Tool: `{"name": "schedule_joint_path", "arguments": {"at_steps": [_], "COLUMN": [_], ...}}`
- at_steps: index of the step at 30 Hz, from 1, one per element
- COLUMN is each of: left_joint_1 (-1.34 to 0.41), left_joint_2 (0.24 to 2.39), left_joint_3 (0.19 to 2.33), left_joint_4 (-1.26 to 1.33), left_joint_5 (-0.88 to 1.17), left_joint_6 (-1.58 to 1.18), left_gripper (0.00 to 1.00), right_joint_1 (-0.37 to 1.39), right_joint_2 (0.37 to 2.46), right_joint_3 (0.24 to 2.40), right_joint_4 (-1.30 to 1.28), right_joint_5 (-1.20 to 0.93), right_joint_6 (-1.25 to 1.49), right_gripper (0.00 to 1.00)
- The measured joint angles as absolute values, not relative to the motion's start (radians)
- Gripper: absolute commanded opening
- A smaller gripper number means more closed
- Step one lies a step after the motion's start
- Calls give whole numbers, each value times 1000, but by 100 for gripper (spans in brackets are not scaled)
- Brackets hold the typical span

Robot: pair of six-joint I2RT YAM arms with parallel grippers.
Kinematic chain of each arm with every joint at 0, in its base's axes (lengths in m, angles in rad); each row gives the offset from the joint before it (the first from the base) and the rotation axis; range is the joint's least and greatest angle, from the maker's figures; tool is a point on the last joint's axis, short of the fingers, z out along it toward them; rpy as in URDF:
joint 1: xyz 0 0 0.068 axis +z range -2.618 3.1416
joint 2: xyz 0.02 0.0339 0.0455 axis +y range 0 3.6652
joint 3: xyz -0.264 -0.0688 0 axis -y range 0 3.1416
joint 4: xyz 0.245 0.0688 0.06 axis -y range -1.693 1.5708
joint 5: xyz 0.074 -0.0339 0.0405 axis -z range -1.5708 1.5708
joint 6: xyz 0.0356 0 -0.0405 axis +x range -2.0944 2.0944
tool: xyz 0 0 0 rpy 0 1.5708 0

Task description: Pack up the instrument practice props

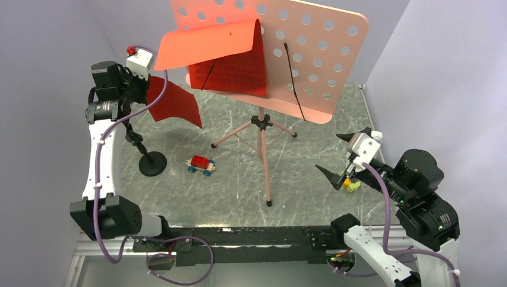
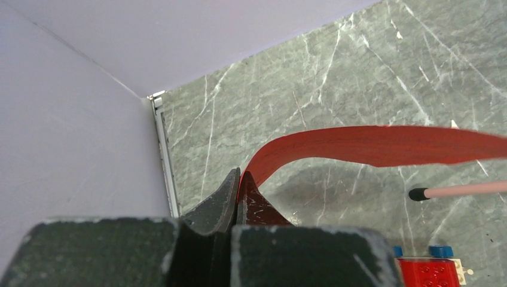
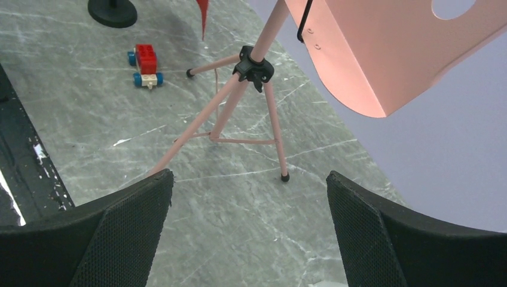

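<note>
The salmon-pink music stand (image 1: 311,42) stands mid-table on tripod legs (image 1: 263,149). A red sheet of printed notes (image 1: 239,69) rests on its desk under a curled red sheet (image 1: 203,45). My left gripper (image 1: 147,89) is shut on another red sheet (image 1: 176,101) and holds it in the air at the left. In the left wrist view the jaws (image 2: 242,177) pinch that sheet's (image 2: 370,145) edge. My right gripper (image 1: 332,153) is open and empty to the right of the stand; its wrist view shows the tripod (image 3: 239,101) beyond the spread fingers (image 3: 128,215). The metronome and the clear stick are out of view.
A small red toy car (image 1: 200,164) with blue wheels sits left of the tripod; it also shows in the right wrist view (image 3: 145,64). A black stand with a round base (image 1: 152,162) stands below my left gripper. A small yellow object (image 1: 353,186) lies under the right wrist. Walls close in on both sides.
</note>
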State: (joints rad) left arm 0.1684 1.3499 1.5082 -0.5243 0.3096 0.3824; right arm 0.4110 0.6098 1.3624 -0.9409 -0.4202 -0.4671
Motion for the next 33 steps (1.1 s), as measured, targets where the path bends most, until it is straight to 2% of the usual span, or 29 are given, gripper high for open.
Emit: {"name": "schedule_joint_path", "arguments": {"at_steps": [8,23,33], "left_joint_1": [157,143,136], "left_joint_2": [1541,1977,2028], "left_joint_3": [1552,1863,1895], "left_joint_4": [-521,-513,-506], "left_joint_5": [259,150,168], "left_joint_6": [412,437,477], "left_gripper": [1,1,1], "right_joint_1": [411,393,387], "right_joint_2": [611,617,645], "right_joint_3": [1288,1249,1236], "right_joint_4": [-864,-839,-836], "right_joint_5": [-410,-396,-397], "right_joint_6": [-433,-415,-414], "right_gripper": [99,99,99]}}
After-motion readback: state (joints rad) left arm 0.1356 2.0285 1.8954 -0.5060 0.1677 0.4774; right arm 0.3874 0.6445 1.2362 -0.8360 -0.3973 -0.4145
